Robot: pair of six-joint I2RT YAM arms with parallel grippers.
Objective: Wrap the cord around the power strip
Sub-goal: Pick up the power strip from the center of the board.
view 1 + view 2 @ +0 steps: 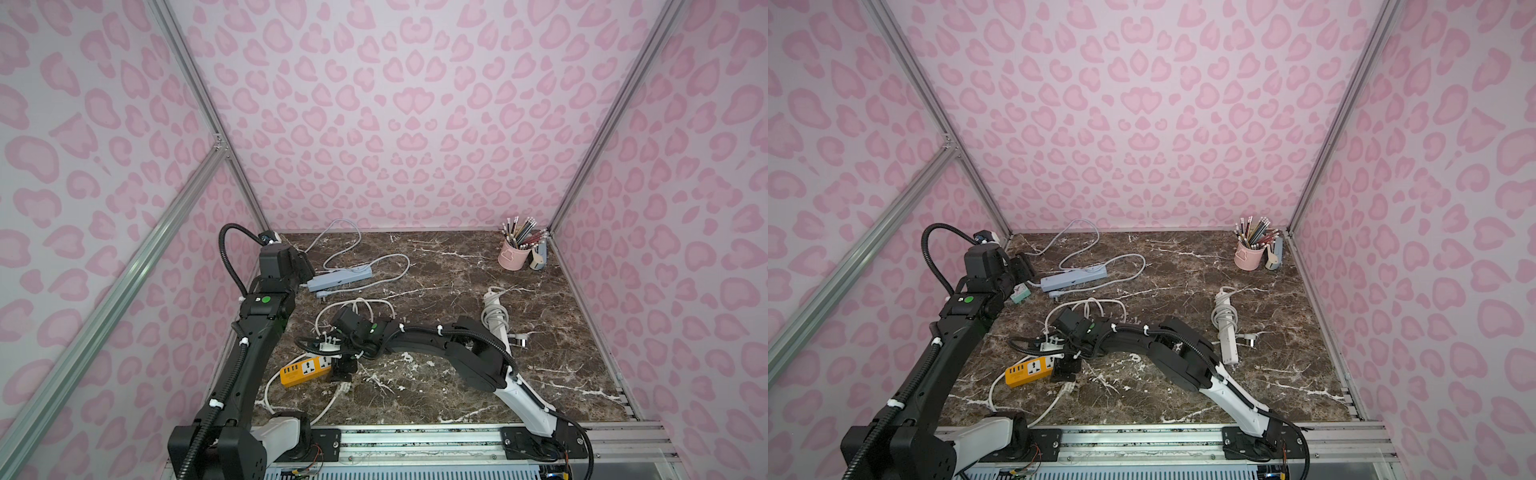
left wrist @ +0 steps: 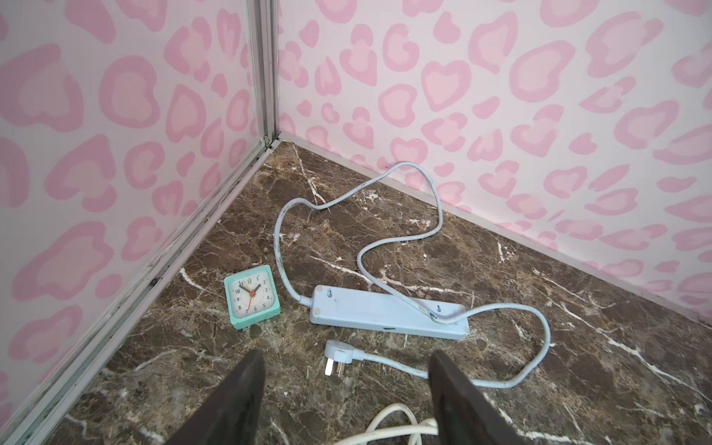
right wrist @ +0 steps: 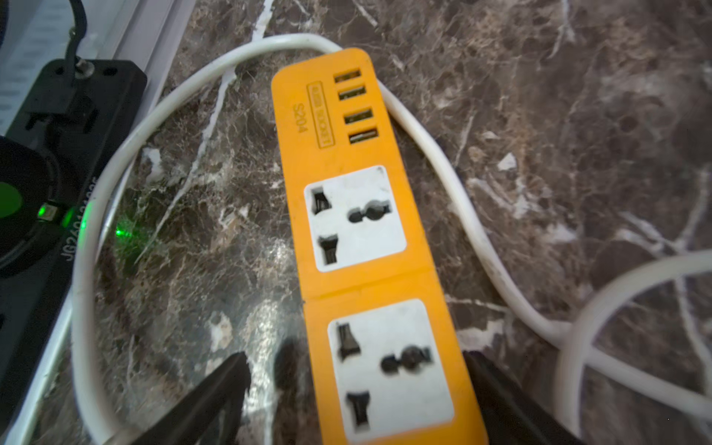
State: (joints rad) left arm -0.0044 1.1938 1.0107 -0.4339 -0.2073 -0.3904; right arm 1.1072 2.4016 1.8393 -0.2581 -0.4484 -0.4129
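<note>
An orange power strip (image 1: 305,370) (image 1: 1030,370) (image 3: 366,231) lies flat near the table's front left. Its white cord (image 3: 96,215) (image 1: 270,382) loops loosely around it on the marble. My right gripper (image 3: 356,358) (image 1: 343,370) stands open astride the strip's socket end, with a gap showing beside one finger. A pale blue power strip (image 2: 389,312) (image 1: 338,277) lies at the back left, its cord (image 2: 435,200) sprawled and its plug (image 2: 339,352) on the table. My left gripper (image 2: 346,355) (image 1: 307,268) hovers open above that plug, holding nothing.
A teal clock (image 2: 252,296) (image 1: 1020,293) sits by the left wall next to the blue strip. A white power strip (image 1: 496,320) with its cord bundled on it lies at the right. A pink pencil cup (image 1: 512,255) stands in the back right corner.
</note>
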